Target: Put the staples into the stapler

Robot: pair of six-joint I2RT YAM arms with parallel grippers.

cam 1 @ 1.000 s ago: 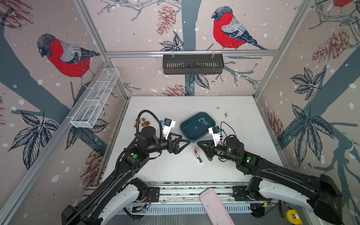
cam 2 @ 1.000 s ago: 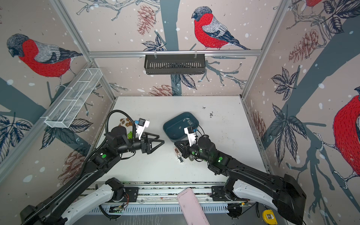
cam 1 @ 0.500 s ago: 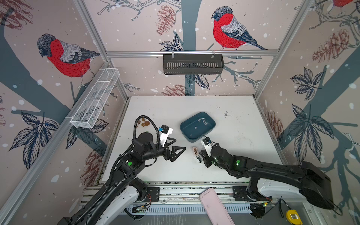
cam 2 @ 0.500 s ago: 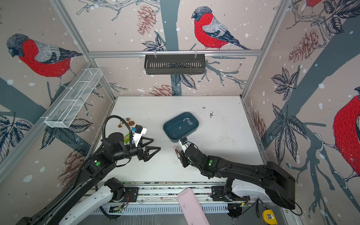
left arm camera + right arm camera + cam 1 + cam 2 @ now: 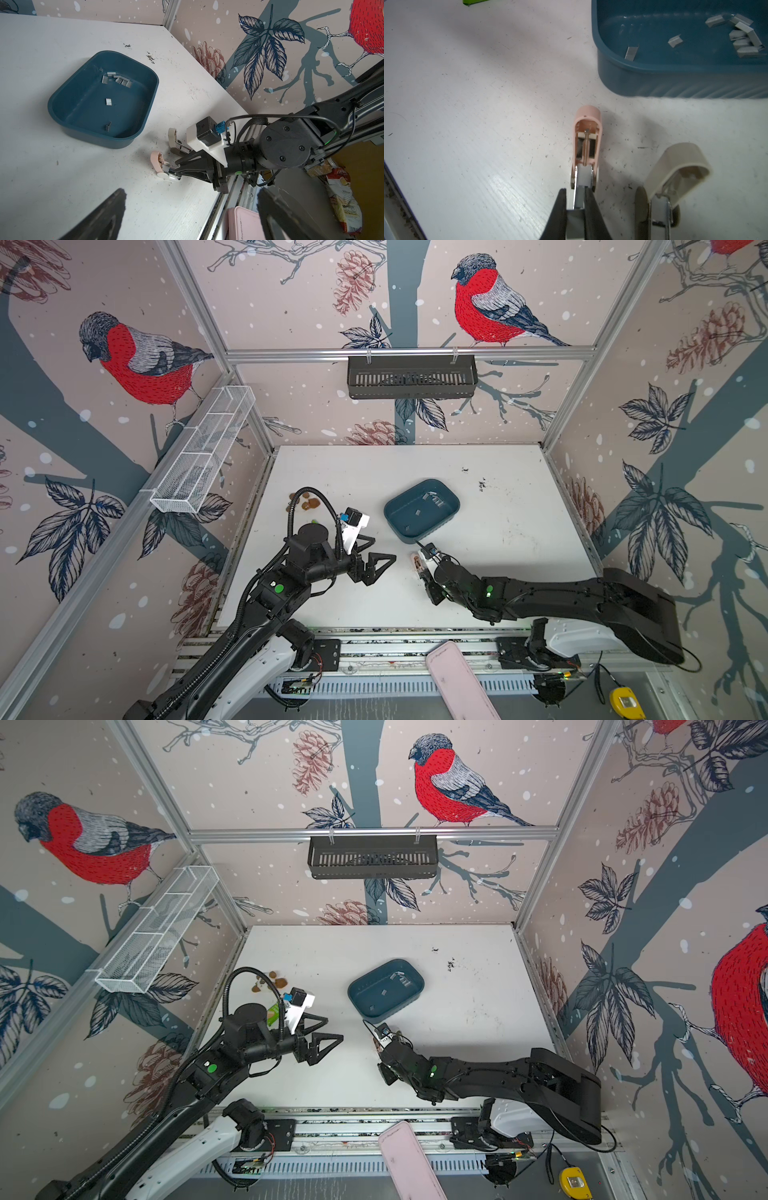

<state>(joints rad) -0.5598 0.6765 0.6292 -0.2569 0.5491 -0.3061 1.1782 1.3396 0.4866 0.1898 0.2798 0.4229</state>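
Mid-frame, the right tool [image 5: 576, 193] pinches a strip of staples at the pink stapler's rail; the left tool [image 5: 384, 548] gapes. That thin hold could slip.

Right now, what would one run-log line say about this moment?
right jaws: shut on staple strip at pink stapler, lid open | beige stapler: beside, ungripped | left jaws: open, empty | other staples: in blue tray

Only the snack bag [image 5: 340, 199] beyond the table edge bears legible print: a word beginning "What". Its smaller lines are too blurred to read.
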